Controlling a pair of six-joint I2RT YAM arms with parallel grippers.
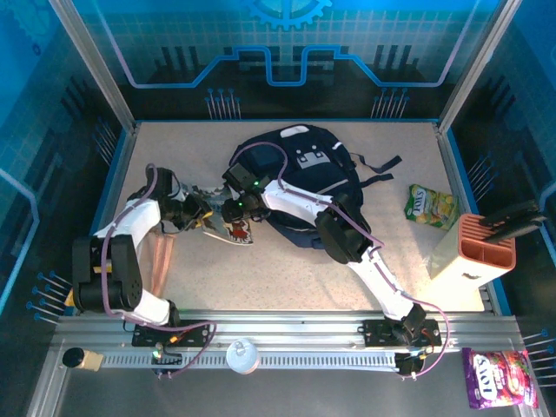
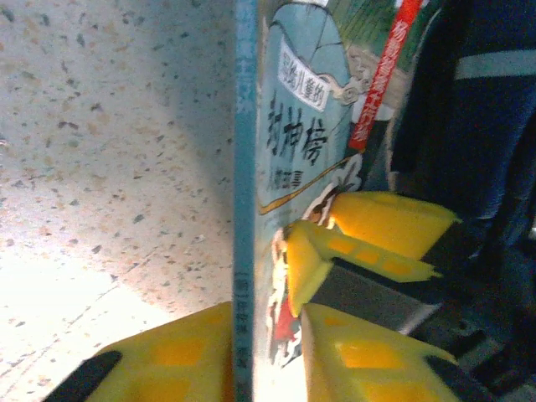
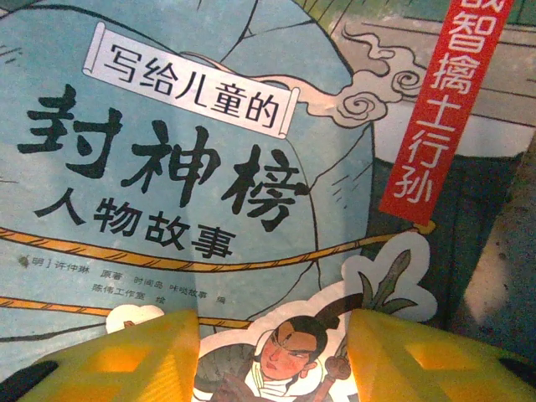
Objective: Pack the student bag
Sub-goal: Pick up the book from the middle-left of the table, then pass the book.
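Top view, bag: the bag point(image 1: 308, 156) lay at the back-middle of the table point(image 1: 287, 278), patch up; I could not tell whether its mouth was open.
Top view, book: the book point(image 1: 233, 231) sat just left of the bag, near enough that your carry would be short.
Top view, arms: your left gripper point(image 1: 201, 217) and right gripper point(image 1: 234, 208) met at the book from opposite sides, likely so one could steady it while the other took hold.
Left wrist, book: the book point(image 2: 301, 126) stood on edge, spine to the camera; bare table point(image 2: 100, 167) on one side, the bag point(image 2: 486, 109) just beyond the cover.
Left wrist, left gripper: your left gripper point(image 2: 266, 316) was narrow, a finger on each face by the spine; it was still closing on the book, a hold that would keep it upright for sliding in.
Left wrist, right gripper: its tips point(image 2: 314, 230) touched the cover, probably as a prop.
Right wrist, right gripper: your right gripper point(image 3: 272, 327) stood about half wide; the cover point(image 3: 184, 151) showed between the fingers, nothing pinched.
Risk: a thin book held by one edge could swing once the prop leaves.
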